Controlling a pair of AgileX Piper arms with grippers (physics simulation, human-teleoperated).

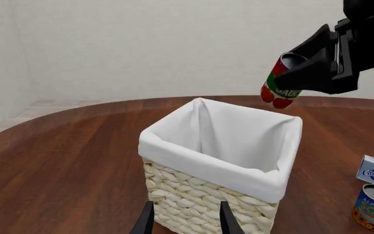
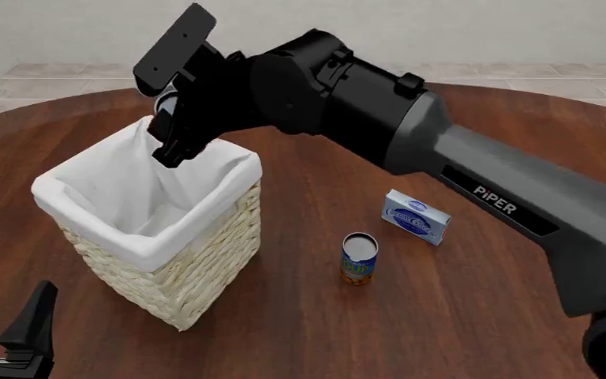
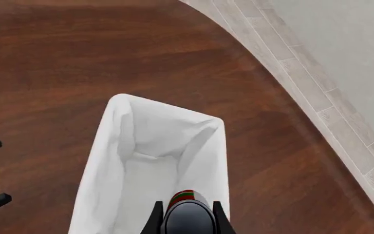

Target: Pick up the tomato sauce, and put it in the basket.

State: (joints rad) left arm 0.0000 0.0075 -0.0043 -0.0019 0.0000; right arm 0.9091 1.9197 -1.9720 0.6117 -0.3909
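Observation:
My right gripper (image 2: 173, 118) is shut on the tomato sauce (image 1: 278, 89), a red-labelled tin with a green band. It holds the tin tilted in the air above the far rim of the basket (image 2: 155, 253). In the right wrist view the tin's silver top (image 3: 185, 216) sits between the fingers, with the basket's white lining (image 3: 119, 146) straight below. The basket (image 1: 206, 161) is a cream wicker square with white cloth folded over its rim. My left gripper (image 1: 187, 222) is open and empty, low at the basket's near side; it also shows in the front view (image 2: 6, 328).
A blue-and-orange soup can (image 2: 358, 259) stands upright to the right of the basket, and it also shows in the left wrist view (image 1: 373, 207). A blue-white box (image 2: 417, 217) lies just beyond it. The round wooden table's far edge (image 3: 252, 58) borders a tiled floor.

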